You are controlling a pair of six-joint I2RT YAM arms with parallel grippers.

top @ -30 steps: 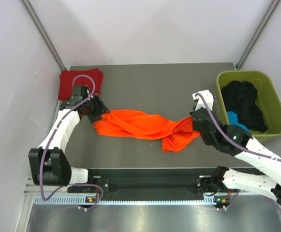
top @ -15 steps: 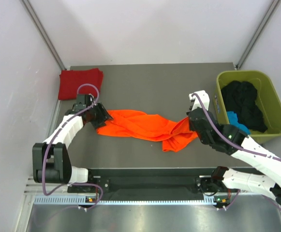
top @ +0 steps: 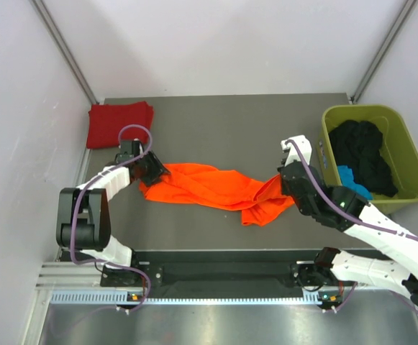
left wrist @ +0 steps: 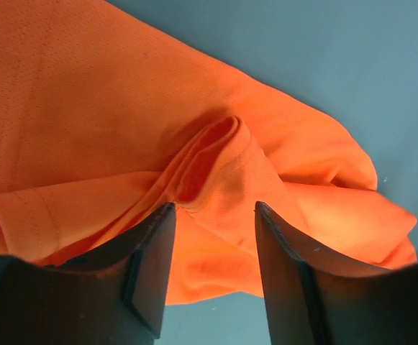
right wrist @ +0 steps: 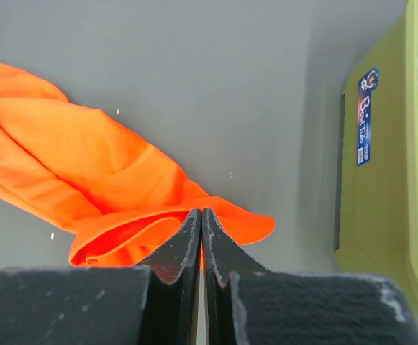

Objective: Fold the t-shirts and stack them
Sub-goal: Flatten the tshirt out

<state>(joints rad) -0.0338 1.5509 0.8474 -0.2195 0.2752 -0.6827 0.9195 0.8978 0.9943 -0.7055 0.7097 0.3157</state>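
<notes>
The left fingers (left wrist: 151, 266) stand partly apart, straddling a raised fold of the orange t-shirt (left wrist: 86, 108). The right fingers (right wrist: 191, 244) are pressed together on its opposite edge. The shirt lies stretched across the surface (top: 230, 129); the dark red t-shirt (top: 119, 123) sits folded at the far-left corner.

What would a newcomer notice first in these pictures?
The orange shirt lies crumpled across the middle of the table, the open left gripper over a fold at its left end and the right gripper shut on its right end. A folded red shirt sits at the far left corner; a green tub of dark clothes stands on the right.
</notes>
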